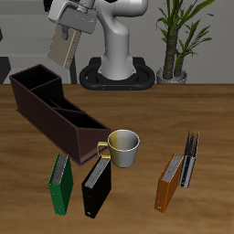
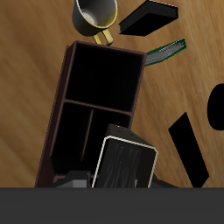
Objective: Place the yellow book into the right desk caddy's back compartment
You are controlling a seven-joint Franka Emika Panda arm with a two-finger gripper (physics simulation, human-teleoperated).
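Observation:
My gripper (image 1: 67, 33) is high above the table's back and is shut on the yellow book (image 1: 60, 47). The book hangs tilted below the fingers, in the air above the back end of the right desk caddy (image 1: 57, 117), apart from it. The caddy is a long dark brown open box with thin dividers. In the wrist view the book's pale cover edges and dark pages (image 2: 124, 164) show over the caddy's compartments (image 2: 63, 131). The compartment under the book looks empty.
A cream mug (image 1: 123, 146) stands against the caddy's front end. A green book (image 1: 60, 183), a black book (image 1: 96, 187), an orange book (image 1: 169, 183) and a dark grey book (image 1: 190, 157) stand near the table's front. The robot base (image 1: 119, 55) and a plant (image 1: 178, 37) are behind.

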